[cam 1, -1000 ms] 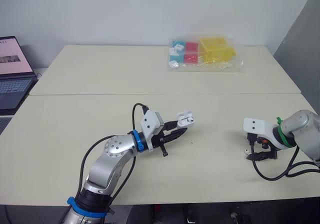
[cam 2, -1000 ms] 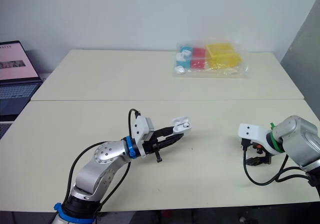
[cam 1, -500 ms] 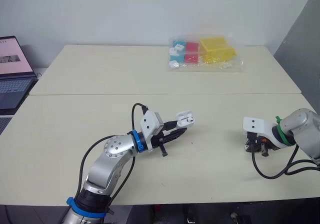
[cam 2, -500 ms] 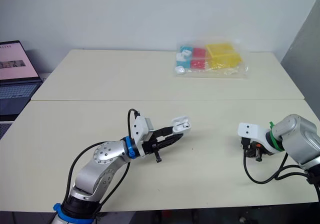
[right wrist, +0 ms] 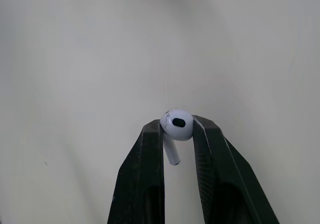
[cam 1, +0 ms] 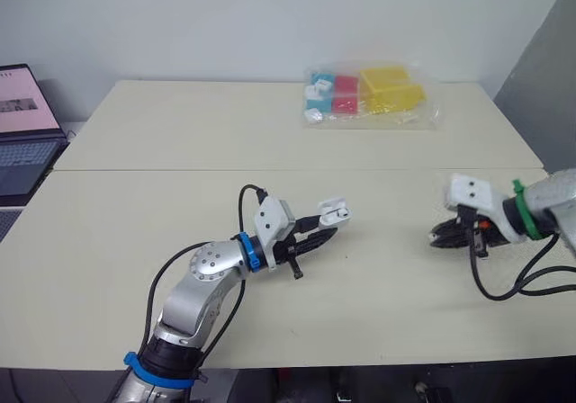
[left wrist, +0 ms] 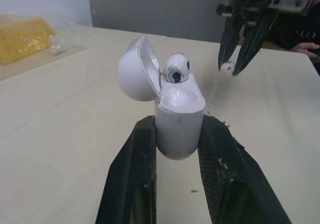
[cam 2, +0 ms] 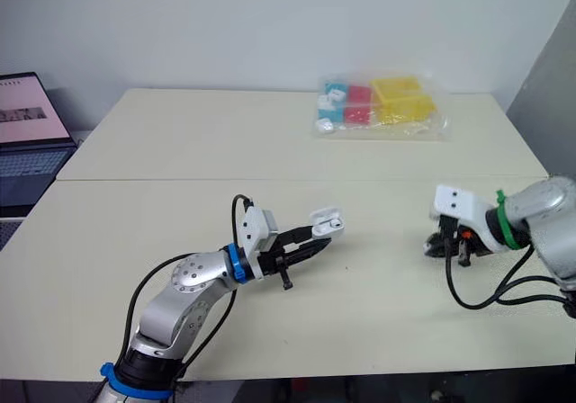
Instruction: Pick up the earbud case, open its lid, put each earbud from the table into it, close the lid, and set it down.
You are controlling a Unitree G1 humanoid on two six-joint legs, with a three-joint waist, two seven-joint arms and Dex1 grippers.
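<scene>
Left jaws are clamped on the lower body of the earbud case [left wrist: 179, 113], holding it up off the table [cam 1: 162, 133] near the middle, with the lid [left wrist: 134, 69] swung right back. One earbud [left wrist: 176, 67] sits in its socket, and the spot beside it looks free.

Over on the right, the right jaws are pinched shut on the second earbud [right wrist: 177, 124]. They grip its round head, the stem runs back between them, and the bud is clear of the table and well apart from the case.

So this is the carry-and-insert. My read: the wrist needs turning so the stem leads, then line up above the empty socket and part the jaws only once the stem is in. That hold on the smooth head looks slim, so no jolts. The open lid and the seated bud crowd the target, so approach from the side away from the lid.

The path across looks bare. A bag of coloured blocks [cam 1: 369, 95] lies far back and a laptop [cam 1: 22, 133] sits far left, neither in the way.
</scene>
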